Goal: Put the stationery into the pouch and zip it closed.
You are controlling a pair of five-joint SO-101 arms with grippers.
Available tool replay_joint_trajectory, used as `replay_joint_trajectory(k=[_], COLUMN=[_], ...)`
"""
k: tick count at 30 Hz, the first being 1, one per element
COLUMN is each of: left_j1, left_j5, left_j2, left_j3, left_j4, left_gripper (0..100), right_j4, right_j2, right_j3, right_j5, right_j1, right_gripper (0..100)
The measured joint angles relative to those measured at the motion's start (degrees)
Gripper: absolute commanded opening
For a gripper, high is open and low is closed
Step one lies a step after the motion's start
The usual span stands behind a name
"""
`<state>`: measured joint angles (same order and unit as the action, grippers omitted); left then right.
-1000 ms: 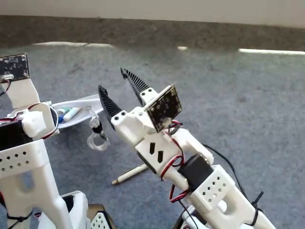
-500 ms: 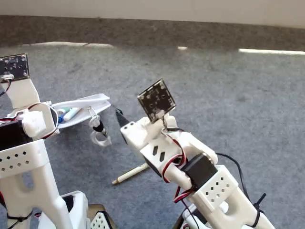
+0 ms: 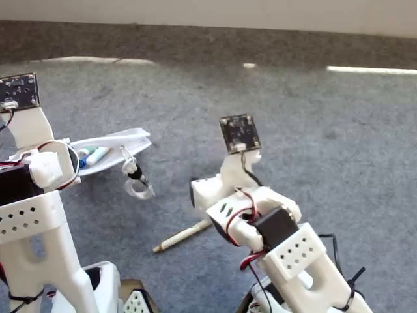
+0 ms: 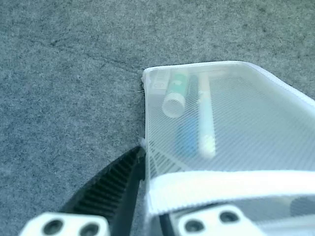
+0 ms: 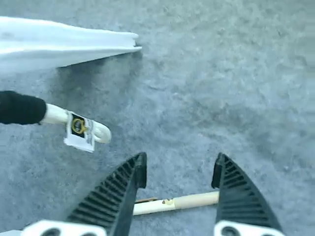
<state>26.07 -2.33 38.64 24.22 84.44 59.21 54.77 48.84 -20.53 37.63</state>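
Note:
My left gripper (image 4: 140, 162) is shut on the rim of a white translucent mesh pouch (image 4: 231, 123), which it holds just above the carpet (image 3: 107, 153). Inside lie a green-capped tube (image 4: 175, 96), a blue pen and a white pen. A cream wooden pencil (image 3: 182, 236) lies on the carpet. My right gripper (image 5: 179, 160) is open and points down, with the pencil (image 5: 177, 202) lying between its fingers below. A black item with a white labelled end (image 5: 74, 125) hangs from the pouch.
Grey carpet (image 3: 326, 130) covers the whole surface, with free room to the right and far side. The left arm's white base (image 3: 39, 228) stands at the near left. A pale wall edge (image 3: 208, 13) runs along the back.
The right arm has tipped down from a raised pose, its open fingers now over the pencil. The left arm and pouch have stayed put.

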Motion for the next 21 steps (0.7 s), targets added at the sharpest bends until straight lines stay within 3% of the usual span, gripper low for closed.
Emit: replay_joint_trajectory(k=[11,21], left_j1=[0.0,0.0], left_j5=[0.0,0.0], left_j2=[0.0,0.0], left_j3=[0.0,0.0], left_j4=[0.0,0.0], left_gripper=[1,1], right_j4=[0.0,0.0], right_j2=[0.0,0.0], right_j3=[6.3,8.6], right_j5=[-6.6,-7.7], right_j1=[-2.3,-2.6], right_gripper=[20.6,20.6])
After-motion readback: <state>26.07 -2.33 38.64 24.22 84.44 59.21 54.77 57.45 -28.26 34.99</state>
